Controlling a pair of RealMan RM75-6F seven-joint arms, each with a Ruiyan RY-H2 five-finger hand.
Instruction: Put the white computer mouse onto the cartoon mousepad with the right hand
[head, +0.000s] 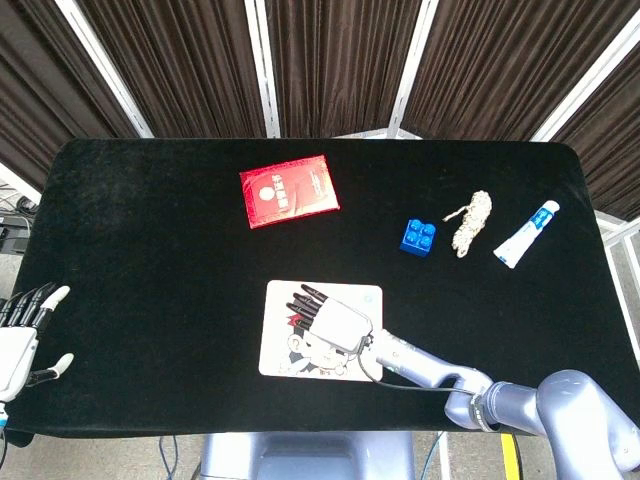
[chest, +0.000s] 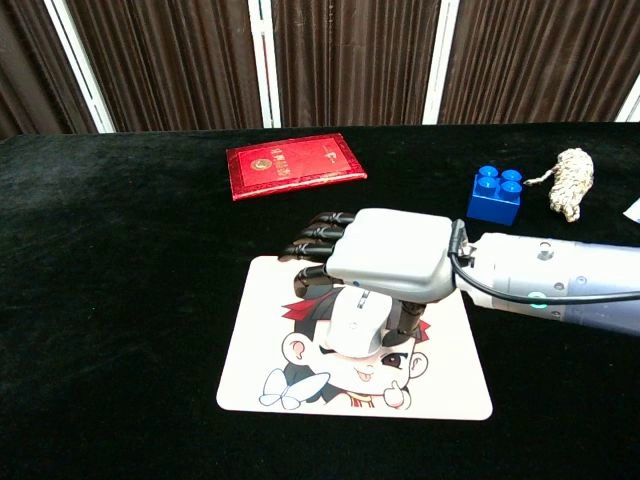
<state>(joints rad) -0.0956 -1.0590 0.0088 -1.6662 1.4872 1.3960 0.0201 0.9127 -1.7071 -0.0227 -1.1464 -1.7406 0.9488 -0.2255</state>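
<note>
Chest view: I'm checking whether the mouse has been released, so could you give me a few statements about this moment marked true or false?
1. The white mouse lies on the cartoon mousepad. True.
2. The right hand grips the mouse tightly. False: its fingers stretch out flat above the mouse, apart from it.
3. The red booklet lies on the mousepad. False: it lies on the black table, farther back.
4. The blue brick stands beside the rope bundle. True.
5. The left hand holds the tube. False: it is open at the table's left edge, holding nothing.
</note>
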